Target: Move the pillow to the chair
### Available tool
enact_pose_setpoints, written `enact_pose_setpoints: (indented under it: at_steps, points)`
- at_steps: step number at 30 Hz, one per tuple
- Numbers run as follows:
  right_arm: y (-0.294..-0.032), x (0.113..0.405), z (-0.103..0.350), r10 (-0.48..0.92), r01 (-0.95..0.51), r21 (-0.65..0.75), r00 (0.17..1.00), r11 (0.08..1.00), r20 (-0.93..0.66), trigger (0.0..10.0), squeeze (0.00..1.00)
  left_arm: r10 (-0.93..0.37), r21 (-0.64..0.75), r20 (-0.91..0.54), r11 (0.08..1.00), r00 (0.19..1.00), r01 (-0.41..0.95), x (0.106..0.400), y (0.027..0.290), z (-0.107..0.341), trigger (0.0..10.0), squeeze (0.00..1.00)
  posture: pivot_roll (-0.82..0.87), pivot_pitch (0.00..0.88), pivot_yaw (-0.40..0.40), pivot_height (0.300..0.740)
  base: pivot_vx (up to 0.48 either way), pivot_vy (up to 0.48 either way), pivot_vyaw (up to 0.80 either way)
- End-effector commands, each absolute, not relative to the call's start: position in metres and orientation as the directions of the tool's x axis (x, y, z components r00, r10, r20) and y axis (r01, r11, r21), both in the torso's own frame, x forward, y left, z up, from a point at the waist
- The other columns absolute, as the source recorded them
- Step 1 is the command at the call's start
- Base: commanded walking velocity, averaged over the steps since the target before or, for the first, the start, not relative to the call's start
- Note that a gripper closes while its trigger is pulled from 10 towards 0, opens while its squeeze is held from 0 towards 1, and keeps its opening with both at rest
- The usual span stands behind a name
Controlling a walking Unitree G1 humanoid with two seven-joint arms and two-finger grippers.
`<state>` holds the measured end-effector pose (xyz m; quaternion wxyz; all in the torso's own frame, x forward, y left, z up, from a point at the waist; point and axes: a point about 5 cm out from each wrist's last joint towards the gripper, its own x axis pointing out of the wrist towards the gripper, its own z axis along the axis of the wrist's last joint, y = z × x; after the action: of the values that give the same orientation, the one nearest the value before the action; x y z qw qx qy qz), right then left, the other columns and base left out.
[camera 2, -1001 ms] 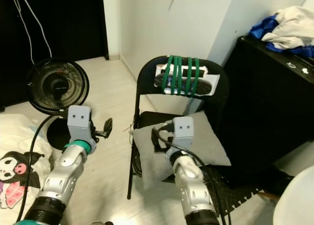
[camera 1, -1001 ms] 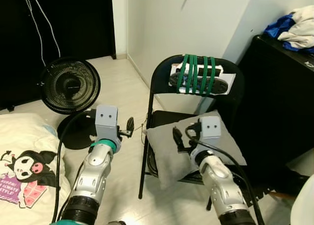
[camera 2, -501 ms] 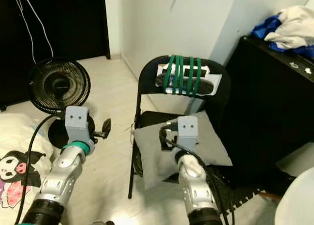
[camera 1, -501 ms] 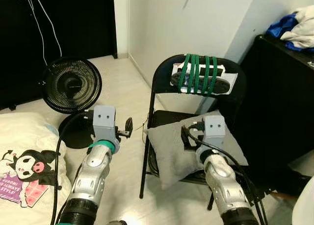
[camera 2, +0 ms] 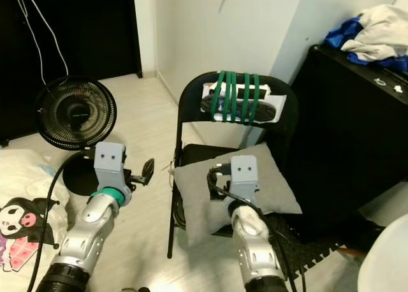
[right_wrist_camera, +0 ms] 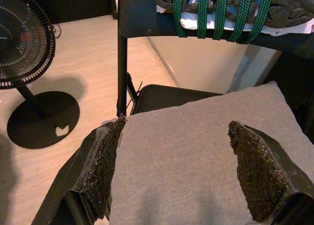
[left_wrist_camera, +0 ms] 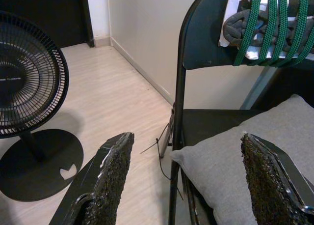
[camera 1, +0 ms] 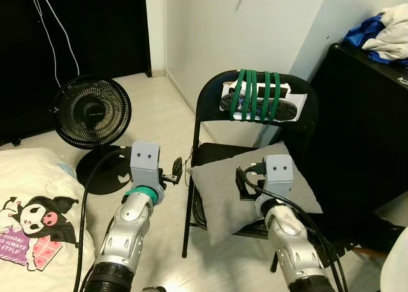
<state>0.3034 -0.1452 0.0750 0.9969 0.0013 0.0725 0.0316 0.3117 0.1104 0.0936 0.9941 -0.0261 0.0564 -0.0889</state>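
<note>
A grey pillow [camera 1: 248, 190] lies on the seat of a black folding chair [camera 1: 213, 94], its front corner hanging over the seat's edge. My right gripper [right_wrist_camera: 179, 173] hovers open above the pillow [right_wrist_camera: 196, 146] with nothing between its fingers. To the left of the chair, over the floor, my left gripper [left_wrist_camera: 184, 178] is open and empty, level with the pillow's left corner [left_wrist_camera: 235, 161]. The chair's backrest carries a dark bundle strapped on with green cords [camera 1: 255, 97].
A black floor fan [camera 1: 89, 113] stands to the left on the pale floor. A cream bed cover with a cartoon print [camera 1: 29, 215] lies at the lower left. A black cabinet [camera 1: 363, 126] with clothes on top stands right of the chair. White walls are behind.
My left gripper has moved right, closer to the chair's front leg. My right gripper has shifted a little right over the pillow. The pillow stays on the seat.
</note>
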Motion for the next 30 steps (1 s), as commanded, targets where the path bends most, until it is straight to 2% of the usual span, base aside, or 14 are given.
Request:
enact_pose_setpoints:
  at_steps: [1,30]
  points:
    - [-0.1465,0.3003,0.0719,0.058,-0.059,-0.004,0.987,0.998,-0.149,10.0,0.0,-0.189,-0.069,-0.118,0.981,0.975,0.181,0.3085,0.1088,0.0911,10.0,0.0,0.02,0.0,0.028,0.74,0.0,-0.48,0.0]
    - [-0.1466,0.2988,0.0678,0.057,-0.059,-0.011,0.984,0.998,-0.167,10.0,0.0,-0.199,-0.074,-0.133,0.979,0.971,0.191,0.3086,0.1102,0.0919,10.0,0.0,0.02,0.0,0.038,0.74,0.0,-0.48,0.0]
